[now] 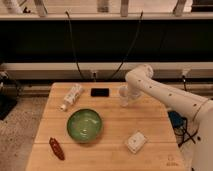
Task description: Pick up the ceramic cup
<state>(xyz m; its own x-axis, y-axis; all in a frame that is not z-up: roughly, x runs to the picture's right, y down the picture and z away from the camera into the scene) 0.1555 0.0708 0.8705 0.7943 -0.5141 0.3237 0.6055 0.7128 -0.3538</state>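
Beside phone (100, 92): ceramic cup (123, 95), gripper (131, 94).

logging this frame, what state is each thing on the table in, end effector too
ceramic cup: upright, at the table's back right, at the end effector
end effector: at the cup, low over the table
green bowl: upright, nothing in it
white bottle: lying on its side
black phone: lying flat
white box: flat
red object: lying flat at front left

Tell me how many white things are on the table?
3: the ceramic cup at the back right by the gripper, the tube bottle back left, the square box front right.
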